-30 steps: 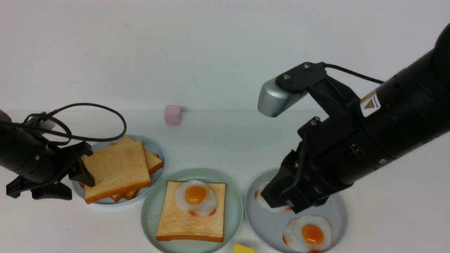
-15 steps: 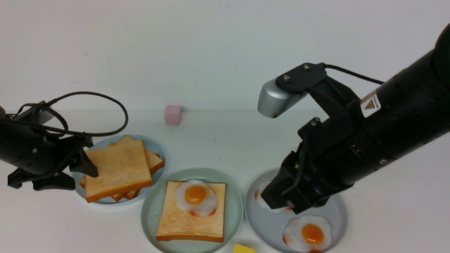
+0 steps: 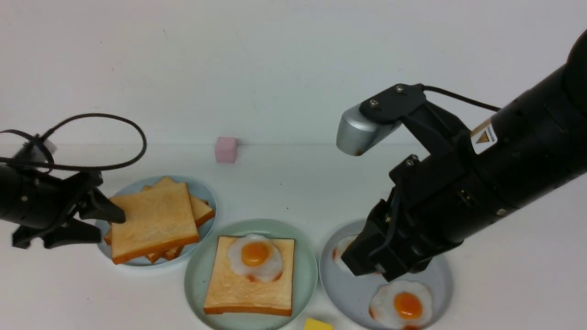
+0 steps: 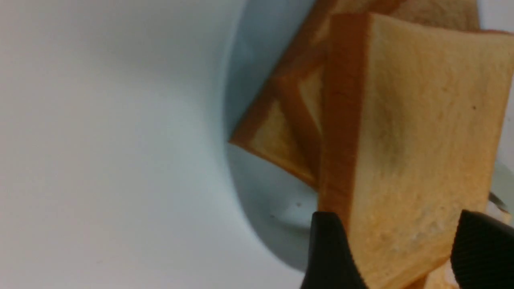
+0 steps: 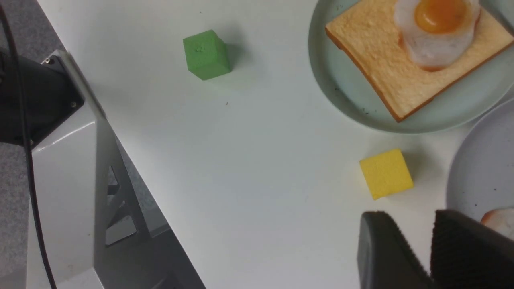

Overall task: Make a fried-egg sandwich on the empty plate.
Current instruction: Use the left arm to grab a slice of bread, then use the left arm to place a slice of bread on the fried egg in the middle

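Left pincer, wide open astride the top toast slice: probably light and soft, best pinched at the crust.

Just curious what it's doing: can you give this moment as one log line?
left gripper open, straddling top toast slice | right gripper part open, above grey-blue plate | mint-green plate: toast with fried egg, untopped

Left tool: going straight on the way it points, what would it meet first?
The top toast on the blue plate. The left tool is open, its fingers flanking that slice's edge; whether they touch is unclear.
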### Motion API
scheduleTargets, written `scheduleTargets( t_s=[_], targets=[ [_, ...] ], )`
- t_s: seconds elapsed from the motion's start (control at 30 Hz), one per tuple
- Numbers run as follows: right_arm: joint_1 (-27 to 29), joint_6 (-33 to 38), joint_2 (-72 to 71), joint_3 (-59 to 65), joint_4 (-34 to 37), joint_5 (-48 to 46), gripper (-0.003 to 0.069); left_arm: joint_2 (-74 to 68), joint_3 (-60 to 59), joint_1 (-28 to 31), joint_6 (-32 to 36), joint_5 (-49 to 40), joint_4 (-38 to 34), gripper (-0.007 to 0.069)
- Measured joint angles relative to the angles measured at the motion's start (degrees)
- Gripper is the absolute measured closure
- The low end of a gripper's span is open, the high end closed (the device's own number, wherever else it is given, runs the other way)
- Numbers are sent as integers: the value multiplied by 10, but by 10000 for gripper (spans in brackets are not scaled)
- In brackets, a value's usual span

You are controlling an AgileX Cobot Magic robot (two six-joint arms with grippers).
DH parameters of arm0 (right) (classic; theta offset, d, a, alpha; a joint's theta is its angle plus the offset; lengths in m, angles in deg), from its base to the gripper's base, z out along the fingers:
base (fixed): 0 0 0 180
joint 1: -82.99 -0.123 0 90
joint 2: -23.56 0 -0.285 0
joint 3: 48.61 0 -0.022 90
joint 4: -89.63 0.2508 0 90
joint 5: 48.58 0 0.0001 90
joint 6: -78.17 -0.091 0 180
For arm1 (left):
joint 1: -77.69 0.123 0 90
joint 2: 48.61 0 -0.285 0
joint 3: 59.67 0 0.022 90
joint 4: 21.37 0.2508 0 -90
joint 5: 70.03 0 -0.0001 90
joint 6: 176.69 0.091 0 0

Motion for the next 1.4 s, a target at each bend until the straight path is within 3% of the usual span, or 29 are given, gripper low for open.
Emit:
scheduleTargets(
  t_s=[0.5,0.6,0.83,1.03,1.17,1.4],
  targets=[
    [0,0,0,0,-1,1,431,-42,0,1,25,-9,-18,229],
    [0,0,0,0,0,1,431,-42,0,1,27,-9,-21,291],
    [0,0,0,0,-4,-3,427,-29,0,1,39,-25,-17,561],
    [8,-25,-12,0,-13,-8,422,27,0,-3,80,-78,-25,568],
    [29,-41,-37,0,-16,-6,421,55,0,-51,143,-130,-73,568],
    [40,-45,-61,-1,-21,-6,421,33,-15,-173,163,-104,-70,568]
  ],
)
